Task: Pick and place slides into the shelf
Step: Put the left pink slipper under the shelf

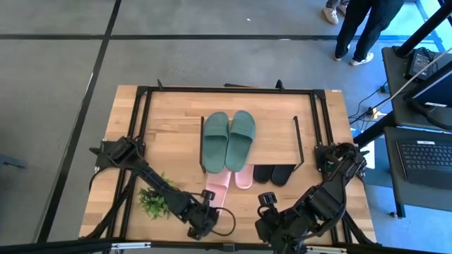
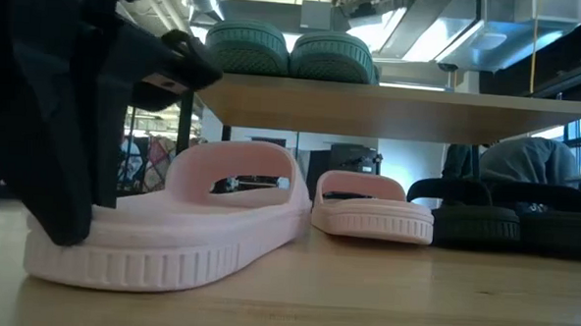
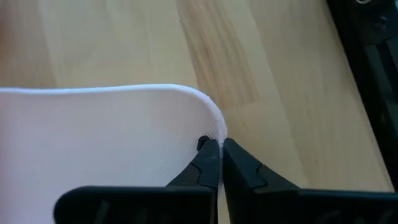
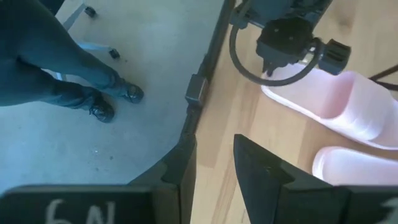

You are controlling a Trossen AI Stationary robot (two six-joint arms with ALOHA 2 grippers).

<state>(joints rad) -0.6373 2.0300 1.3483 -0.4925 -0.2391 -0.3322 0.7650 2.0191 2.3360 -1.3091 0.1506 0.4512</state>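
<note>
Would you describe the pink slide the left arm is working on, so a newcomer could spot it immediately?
Find the shelf, the low wooden rack carrying the green slides on its top board. Along its front edge lie two pink slides and a black pair. The one meant is the pink slide that sticks out farther towards the table's front, its heel pinched by the shut left gripper; the other pink slide lies untouched beside it.

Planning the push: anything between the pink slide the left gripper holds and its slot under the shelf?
Nothing visible. Left gripper pinches the pink slide's heel; bare table ahead, under the shelf, beside its mate.
</note>
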